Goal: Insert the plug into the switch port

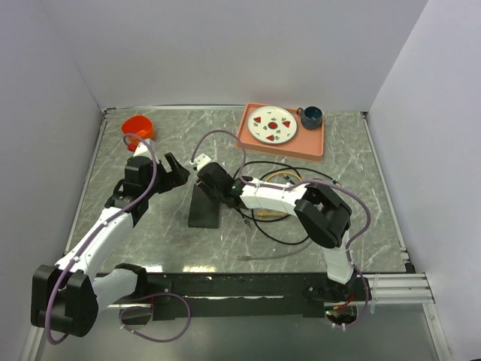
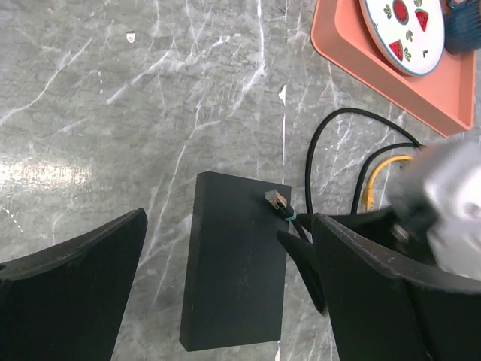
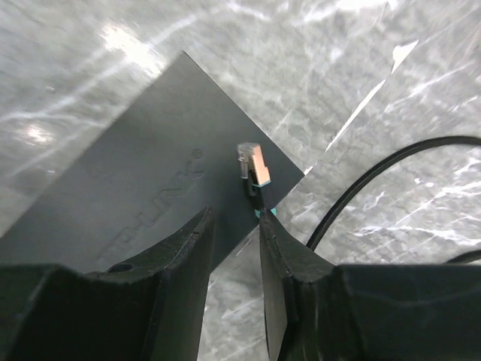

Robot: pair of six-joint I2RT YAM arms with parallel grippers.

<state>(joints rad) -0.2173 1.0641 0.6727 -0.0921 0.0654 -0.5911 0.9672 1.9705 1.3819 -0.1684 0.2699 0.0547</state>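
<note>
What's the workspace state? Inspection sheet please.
Surface: grey marble table.
Job's things: switch lies flat; plug over its corner, not inserted.
Clutter: tray with plate and mug; orange cup.
Grippers: left gripper open, empty; right gripper part-closed around plug's cable, grip unclear.
Cables: black cable and yellow cable loose right of switch.
Surroundings: white walls.
</note>
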